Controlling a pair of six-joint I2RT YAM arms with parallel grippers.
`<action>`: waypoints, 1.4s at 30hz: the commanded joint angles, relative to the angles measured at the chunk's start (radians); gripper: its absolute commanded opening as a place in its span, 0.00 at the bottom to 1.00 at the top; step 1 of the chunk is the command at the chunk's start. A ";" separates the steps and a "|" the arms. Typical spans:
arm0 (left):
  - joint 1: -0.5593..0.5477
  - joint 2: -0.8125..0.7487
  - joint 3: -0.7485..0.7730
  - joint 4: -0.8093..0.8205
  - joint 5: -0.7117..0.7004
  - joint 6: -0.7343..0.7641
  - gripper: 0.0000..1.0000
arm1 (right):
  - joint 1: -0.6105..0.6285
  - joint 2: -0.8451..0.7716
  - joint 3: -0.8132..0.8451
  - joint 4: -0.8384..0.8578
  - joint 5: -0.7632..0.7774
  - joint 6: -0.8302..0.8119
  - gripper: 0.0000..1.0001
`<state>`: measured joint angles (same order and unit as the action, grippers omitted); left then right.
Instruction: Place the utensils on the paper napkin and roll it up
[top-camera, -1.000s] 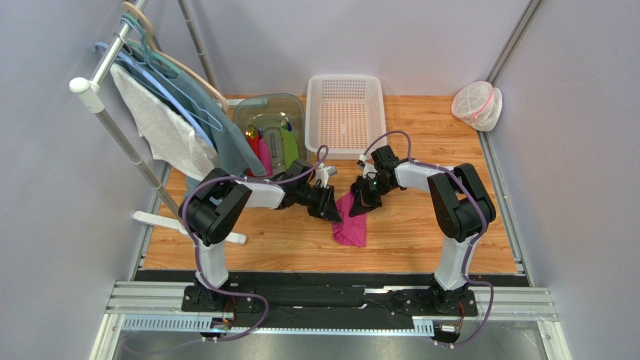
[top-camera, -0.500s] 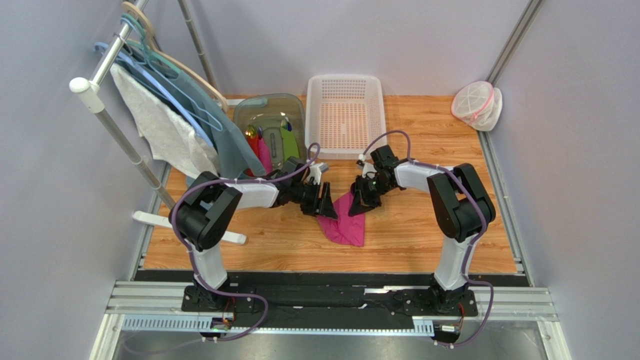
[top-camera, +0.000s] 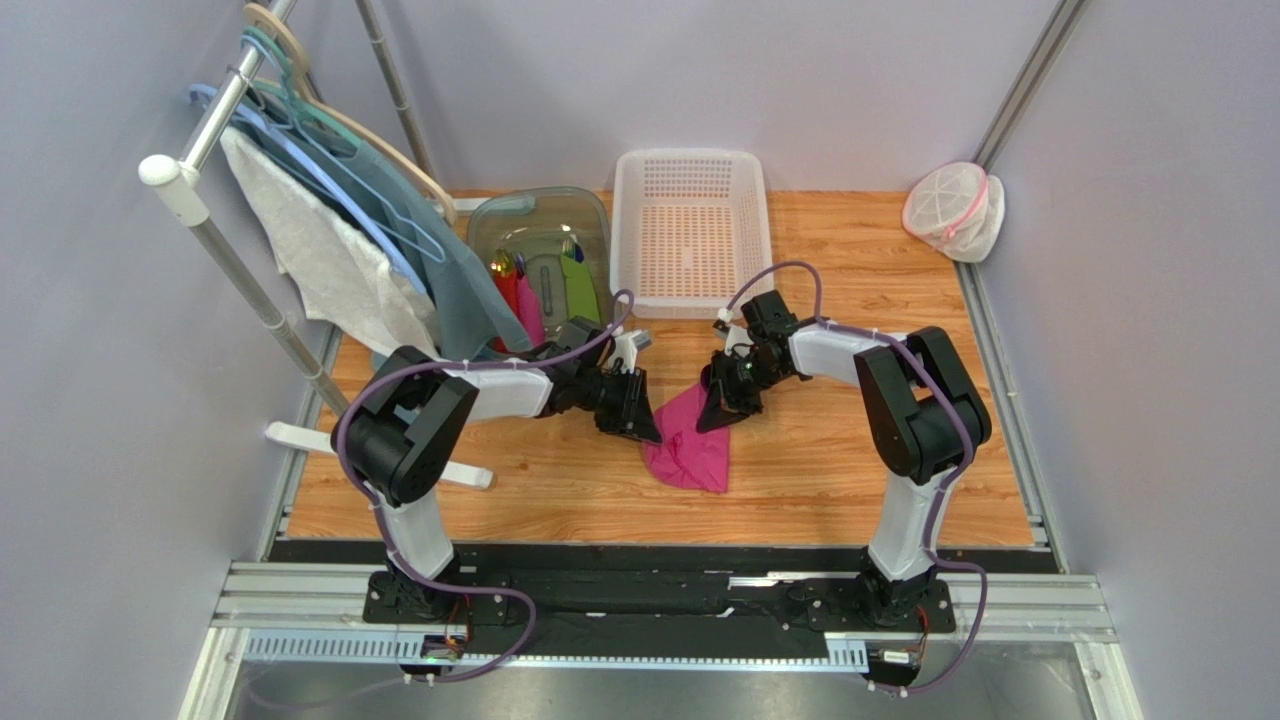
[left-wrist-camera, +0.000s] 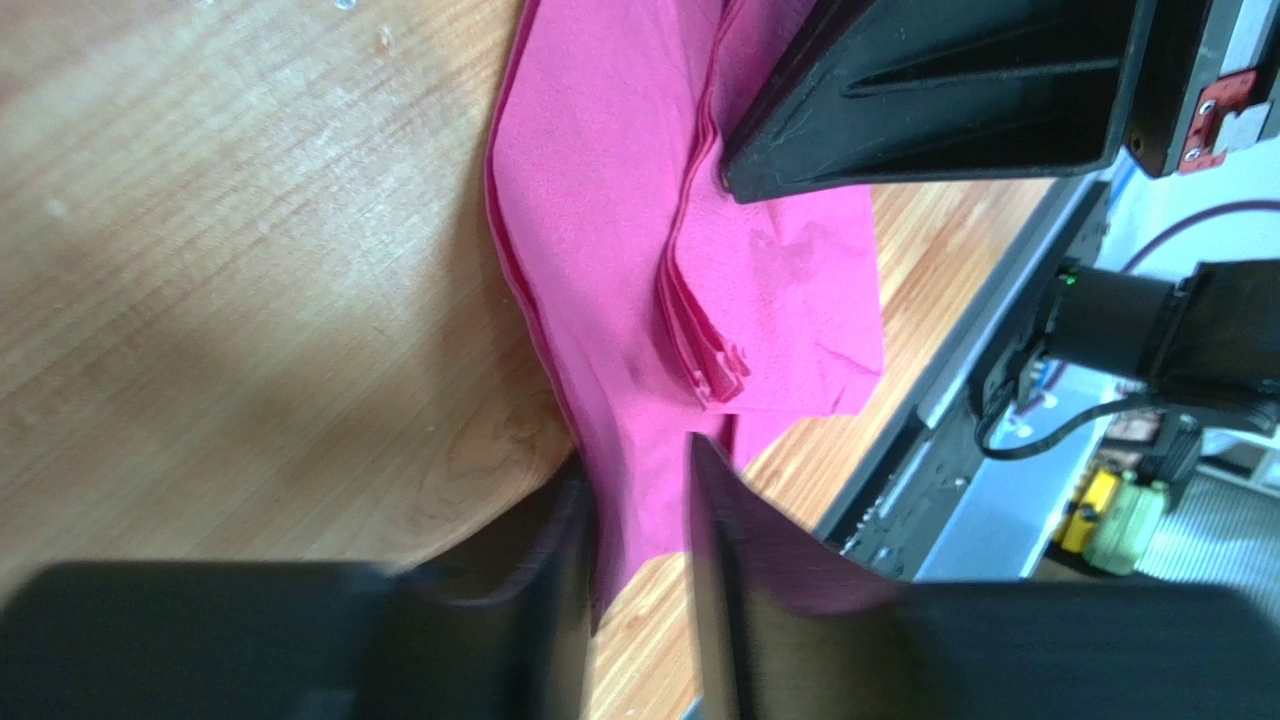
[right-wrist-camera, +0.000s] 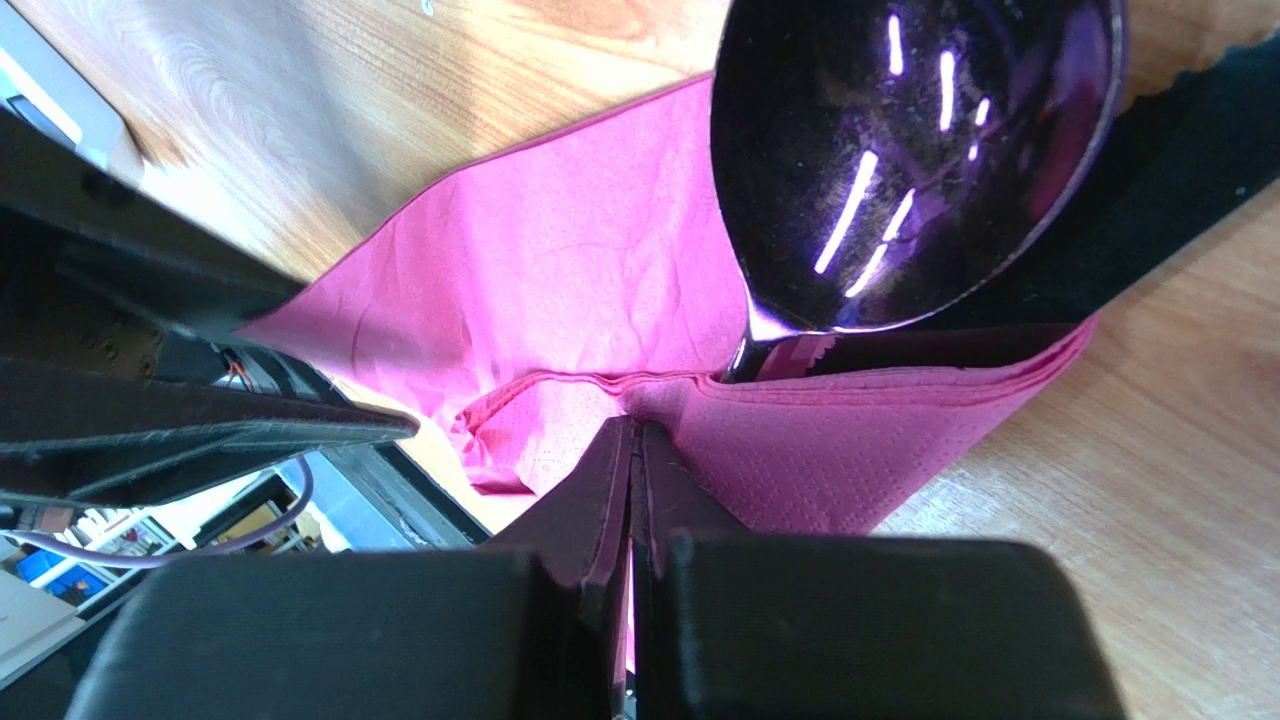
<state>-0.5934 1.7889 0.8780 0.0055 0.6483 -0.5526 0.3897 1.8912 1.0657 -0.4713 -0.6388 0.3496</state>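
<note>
The magenta paper napkin (top-camera: 694, 438) lies partly folded on the wooden table between my two grippers. In the right wrist view the dark purple spoon's bowl (right-wrist-camera: 917, 150) sticks out of the napkin's (right-wrist-camera: 571, 285) fold, with the black knife (right-wrist-camera: 1157, 180) under it. My right gripper (top-camera: 724, 399) is shut on the fold's edge (right-wrist-camera: 631, 435). My left gripper (top-camera: 631, 408) sits at the napkin's left edge. Its fingers (left-wrist-camera: 639, 480) stand a narrow gap apart, with a single layer of napkin (left-wrist-camera: 601, 225) running between them. The right gripper's fingers (left-wrist-camera: 932, 90) show close by.
A white basket (top-camera: 691, 225) and a clear bin (top-camera: 523, 225) of green, pink and red items stand behind. A rack with hangers and white cloth (top-camera: 323, 255) is at the left, its foot (top-camera: 323, 446) on the table. A mesh bag (top-camera: 954, 207) sits back right.
My left gripper moved left, drawing one napkin layer out, so the napkin now spreads wider to the left. The right gripper stayed put, holding the fold.
</note>
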 joint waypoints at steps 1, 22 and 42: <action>-0.009 -0.005 0.035 0.082 0.054 -0.033 0.13 | 0.006 0.039 -0.026 0.062 0.114 -0.015 0.00; -0.135 0.208 0.283 -0.235 -0.175 0.060 0.14 | 0.005 0.014 -0.046 0.051 0.128 0.006 0.00; -0.114 0.198 0.368 -0.444 -0.294 0.278 0.09 | -0.038 -0.132 0.007 0.030 -0.008 0.028 0.05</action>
<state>-0.7219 1.9827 1.2503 -0.3450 0.4667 -0.3470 0.3771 1.8397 1.0431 -0.4358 -0.6289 0.3843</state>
